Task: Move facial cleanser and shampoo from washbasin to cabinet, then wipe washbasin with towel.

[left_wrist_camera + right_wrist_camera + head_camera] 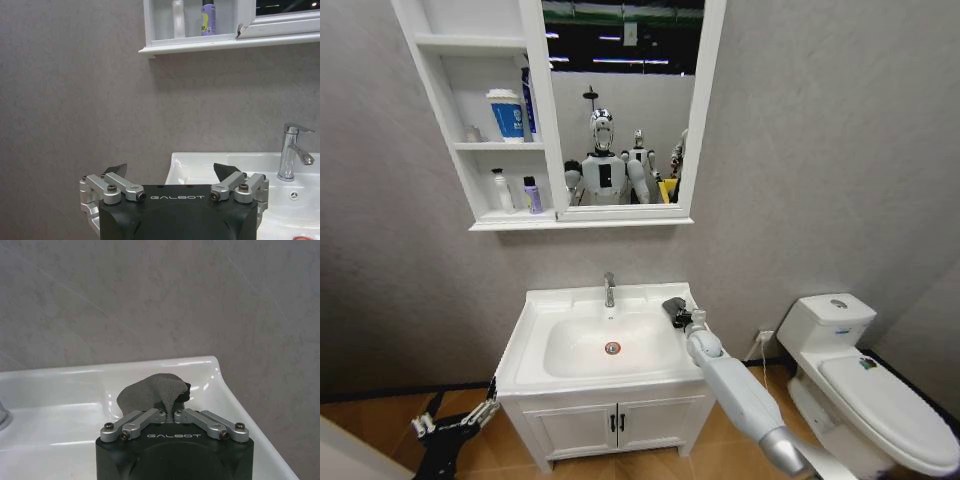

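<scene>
The dark grey towel (152, 390) sits pinched in the right gripper (172, 412), at the right rear rim of the white washbasin (535, 345), just right of centre in the head view. Two bottles (517, 190) stand on the cabinet's (470, 45) bottom shelf, upper left. The left gripper (170, 172), fingers spread apart, hangs at lower left beside the vanity.

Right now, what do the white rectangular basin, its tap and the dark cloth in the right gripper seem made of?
White rectangular basin: likely glazed ceramic, with glossy highlights. Tap: polished chrome-look metal with mirror reflections. Dark grey cloth: soft matte fabric, folded and pinched in the right gripper.
</scene>
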